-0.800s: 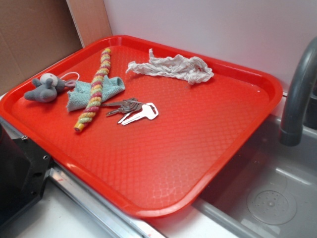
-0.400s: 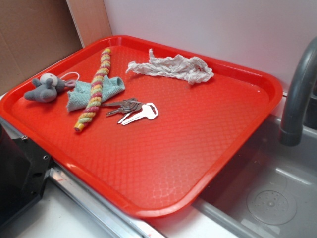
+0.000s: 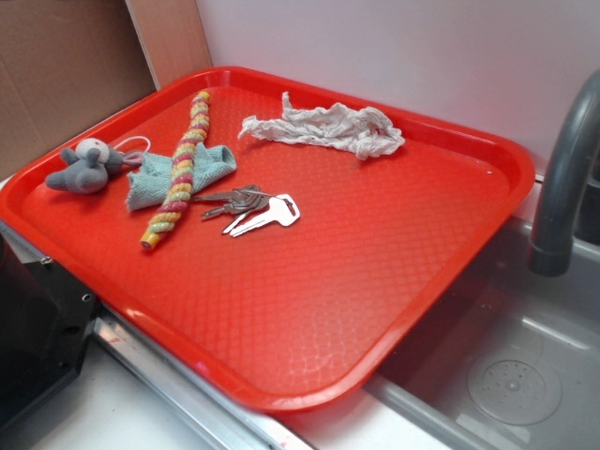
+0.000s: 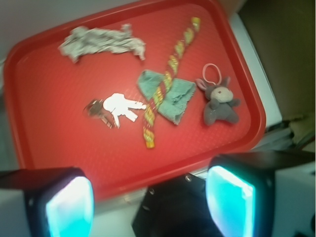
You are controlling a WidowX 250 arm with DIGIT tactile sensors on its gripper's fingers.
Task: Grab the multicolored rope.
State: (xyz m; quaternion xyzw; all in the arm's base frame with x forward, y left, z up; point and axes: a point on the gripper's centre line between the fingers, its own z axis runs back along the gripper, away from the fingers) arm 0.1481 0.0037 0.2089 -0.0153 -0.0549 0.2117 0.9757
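The multicolored rope (image 3: 182, 167) is a straight twisted stick in yellow, pink and green bands. It lies on the red tray (image 3: 309, 309) at the left, running from the far rim toward the front, across a small teal cloth (image 3: 159, 178). In the wrist view the rope (image 4: 165, 81) lies at the middle of the tray. My gripper (image 4: 150, 200) is open and empty, high above the tray's near edge and well clear of the rope. It does not show in the exterior view.
A bunch of keys (image 3: 251, 208) lies just right of the rope. An off-white stringy rag (image 3: 328, 127) lies at the back. A grey plush mouse (image 3: 86, 167) sits at the left rim. A grey faucet (image 3: 562, 178) and sink (image 3: 511, 375) are at the right.
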